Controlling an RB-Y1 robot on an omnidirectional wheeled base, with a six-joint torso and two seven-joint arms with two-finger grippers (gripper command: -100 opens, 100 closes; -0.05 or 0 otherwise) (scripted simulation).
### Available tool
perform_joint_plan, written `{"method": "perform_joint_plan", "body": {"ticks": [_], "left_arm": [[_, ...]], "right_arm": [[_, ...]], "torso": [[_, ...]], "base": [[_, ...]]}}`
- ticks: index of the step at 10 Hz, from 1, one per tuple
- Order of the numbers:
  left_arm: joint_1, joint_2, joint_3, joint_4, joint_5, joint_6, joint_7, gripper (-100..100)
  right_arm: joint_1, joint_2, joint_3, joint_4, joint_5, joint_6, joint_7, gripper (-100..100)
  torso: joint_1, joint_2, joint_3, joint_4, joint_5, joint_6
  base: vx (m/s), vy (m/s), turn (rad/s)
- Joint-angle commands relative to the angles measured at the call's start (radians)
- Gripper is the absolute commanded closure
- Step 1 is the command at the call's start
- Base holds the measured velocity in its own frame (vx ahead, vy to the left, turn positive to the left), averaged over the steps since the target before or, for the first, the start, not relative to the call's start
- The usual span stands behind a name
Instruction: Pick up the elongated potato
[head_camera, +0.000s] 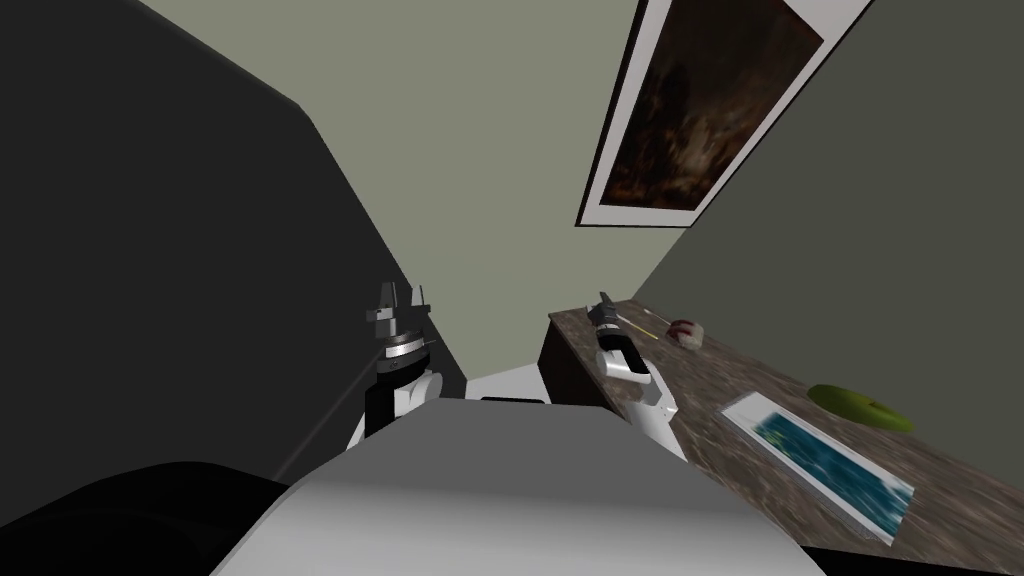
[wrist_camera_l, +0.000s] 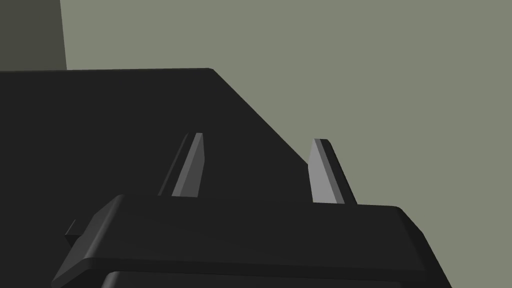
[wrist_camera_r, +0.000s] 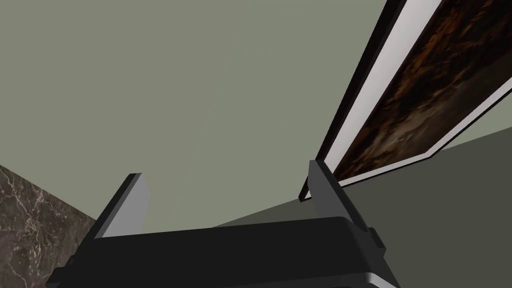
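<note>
Dark marbled counter (head_camera: 745, 378) runs along my right wall. White-bordered blue sheet (head_camera: 832, 466) lies flat, nearer its front edge. Flat green thing (head_camera: 860, 408) at the wall-side edge. Thin yellow stick (head_camera: 643, 329) near the far corner. Framed dark painting (head_camera: 700, 110) on the wall above. Tall dark block (head_camera: 150, 250) on my left.

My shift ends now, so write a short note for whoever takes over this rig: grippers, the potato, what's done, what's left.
Left gripper: open, empty, raised beside the dark furniture.
Right gripper: open, empty, by the counter's end, pointing at the wall.
Potato: likely the small brown and pale lump on the counter, just past the right gripper, untouched.
Done: nothing grasped.
Left: bring the right gripper down over the lump, close, lift.
</note>
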Motion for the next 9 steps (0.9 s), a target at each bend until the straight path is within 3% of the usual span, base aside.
{"method": "perform_joint_plan", "body": {"ticks": [1, 4, 5, 6, 7, 8, 9], "left_arm": [[0.0, 0.0, 0.0, 0.0, 0.0, 0.0, 0.0, 0], [0.0, 0.0, 0.0, 0.0, 0.0, 0.0, 0.0, 0], [0.0, 0.0, 0.0, 0.0, 0.0, 0.0, 0.0, 0], [0.0, 0.0, 0.0, 0.0, 0.0, 0.0, 0.0, 0], [0.0, 0.0, 0.0, 0.0, 0.0, 0.0, 0.0, 0], [0.0, 0.0, 0.0, 0.0, 0.0, 0.0, 0.0, 0], [0.0, 0.0, 0.0, 0.0, 0.0, 0.0, 0.0, 0]], "right_arm": [[-0.028, -0.014, -0.014, 0.031, -0.01, 0.048, -0.018, -100], [-0.099, -0.052, -0.062, 0.099, -0.046, 0.142, -0.077, -100], [-0.099, -0.052, -0.062, 0.116, -0.046, 0.163, -0.077, -100], [-0.135, -0.069, -0.087, 0.161, -0.064, 0.189, -0.106, -100], [-0.135, -0.069, -0.087, 0.161, -0.064, 0.219, -0.106, -100], [-0.172, -0.086, -0.113, 0.201, -0.082, 0.25, -0.136, -100], [-0.172, -0.086, -0.113, 0.207, -0.082, 0.281, -0.136, -100]], "torso": [[0.0, 0.0, 0.0, 0.0, 0.0, 0.0], [0.0, 0.0, 0.0, 0.0, 0.0, 0.0], [0.0, -0.001, 0.0, 0.0, 0.0, 0.0], [0.0, -0.001, 0.0, 0.0, 0.0, 0.0], [0.0, -0.001, 0.0, 0.0, 0.0, 0.0], [0.0, -0.001, 0.0, 0.0, 0.0, 0.001], [0.0, -0.001, 0.0, 0.0, 0.0, 0.0]], "base": [[-0.028, -0.008, 0.037], [-0.028, -0.007, 0.055], [-0.024, -0.012, 0.032], [-0.028, -0.017, 0.071], [-0.021, -0.016, 0.039], [-0.025, -0.016, 0.05], [-0.021, -0.014, 0.037]]}}
